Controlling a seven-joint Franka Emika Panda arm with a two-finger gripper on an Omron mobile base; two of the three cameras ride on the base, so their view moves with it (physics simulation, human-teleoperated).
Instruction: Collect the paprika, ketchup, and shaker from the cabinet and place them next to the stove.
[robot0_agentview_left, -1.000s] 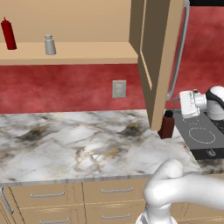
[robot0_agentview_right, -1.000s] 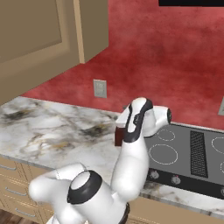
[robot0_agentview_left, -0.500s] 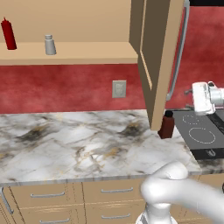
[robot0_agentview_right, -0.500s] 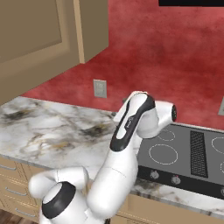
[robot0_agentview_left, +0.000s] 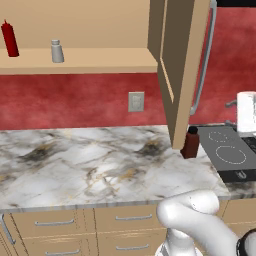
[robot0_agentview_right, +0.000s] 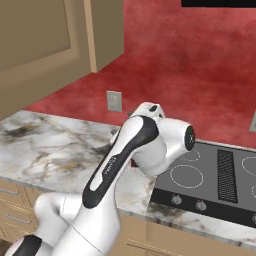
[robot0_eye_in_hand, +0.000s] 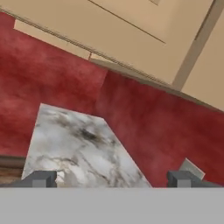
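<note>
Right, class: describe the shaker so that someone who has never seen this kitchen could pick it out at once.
Find the open wall cabinet above the marble counter and follow its shelf leftwards. Two things stand there, apart: the slim red ketchup and, to its right, the shaker. The shaker is the shorter one, pale grey with a rounded top.

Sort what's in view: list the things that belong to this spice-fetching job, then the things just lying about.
Job:
dark reddish-brown paprika jar, on the counter beside the stove
slim red ketchup bottle, on the shelf
small pale grey shaker, on the shelf
tan wooden cabinet
dark grey stove

Lying about:
grey wall outlet
marble counter
</note>
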